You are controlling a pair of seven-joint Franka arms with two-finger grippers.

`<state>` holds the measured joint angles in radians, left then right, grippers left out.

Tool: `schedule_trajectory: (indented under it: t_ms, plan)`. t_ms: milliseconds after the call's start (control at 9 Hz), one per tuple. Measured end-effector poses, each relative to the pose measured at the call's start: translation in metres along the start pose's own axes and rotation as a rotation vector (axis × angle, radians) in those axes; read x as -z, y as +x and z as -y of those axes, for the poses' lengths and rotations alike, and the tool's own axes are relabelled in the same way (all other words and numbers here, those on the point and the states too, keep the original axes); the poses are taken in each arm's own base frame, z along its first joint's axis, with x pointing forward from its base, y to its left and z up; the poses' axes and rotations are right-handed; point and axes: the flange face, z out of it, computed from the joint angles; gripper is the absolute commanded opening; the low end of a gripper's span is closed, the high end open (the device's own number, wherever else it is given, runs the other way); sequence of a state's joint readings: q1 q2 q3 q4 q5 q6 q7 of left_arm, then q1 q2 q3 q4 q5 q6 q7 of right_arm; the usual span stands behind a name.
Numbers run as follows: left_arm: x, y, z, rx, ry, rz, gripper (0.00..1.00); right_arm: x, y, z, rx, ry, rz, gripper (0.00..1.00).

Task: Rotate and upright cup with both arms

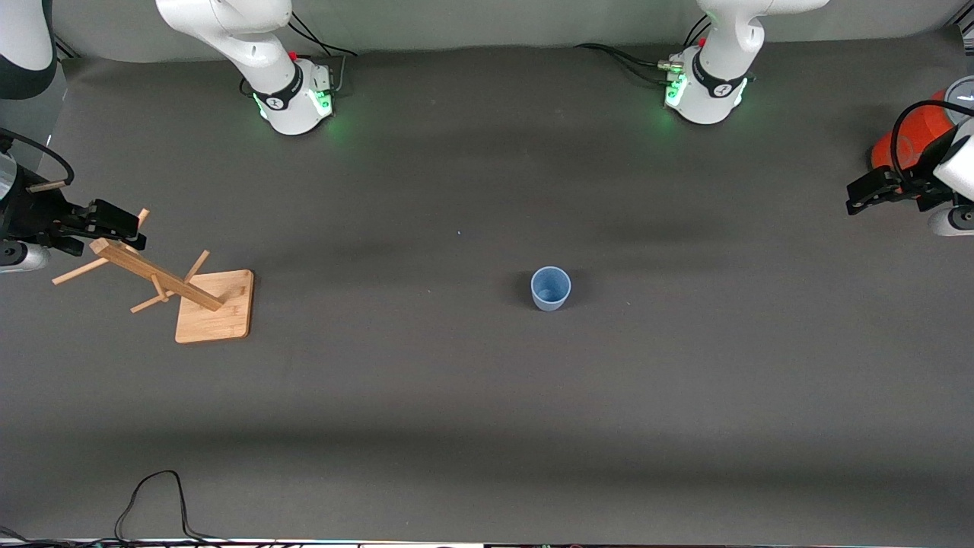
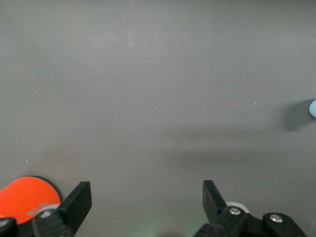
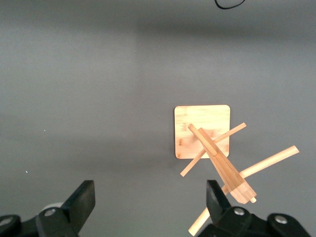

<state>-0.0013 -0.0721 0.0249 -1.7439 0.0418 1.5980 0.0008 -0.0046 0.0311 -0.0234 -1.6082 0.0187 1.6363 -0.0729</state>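
The pale-blue cup (image 1: pixel 550 288) stands upright, rim up, on the dark table mat near the middle. A sliver of it shows at the edge of the left wrist view (image 2: pixel 313 108). My left gripper (image 1: pixel 867 194) is open and empty, up in the air at the left arm's end of the table, next to the orange canister (image 1: pixel 913 137). My right gripper (image 1: pixel 114 224) is open and empty, up over the top of the wooden peg rack (image 1: pixel 183 293) at the right arm's end. Both grippers are well apart from the cup.
The wooden rack on its square base (image 3: pixel 202 131) stands with several pegs sticking out. The orange canister also shows in the left wrist view (image 2: pixel 24 198). A black cable (image 1: pixel 152 502) lies near the table's front edge. The two arm bases (image 1: pixel 297 95) (image 1: pixel 704 91) stand along the table's back edge.
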Motion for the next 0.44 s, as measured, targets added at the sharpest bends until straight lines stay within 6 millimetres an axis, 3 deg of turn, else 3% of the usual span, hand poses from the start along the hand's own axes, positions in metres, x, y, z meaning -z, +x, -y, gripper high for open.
schedule_trajectory:
  t_ms: [444]
  plan:
    - [0.0010, 0.0007, -0.0030, 0.010, -0.008, 0.013, 1.00, -0.0005, 0.0002, 0.0000, 0.000, 0.000, 0.001, 1.00]
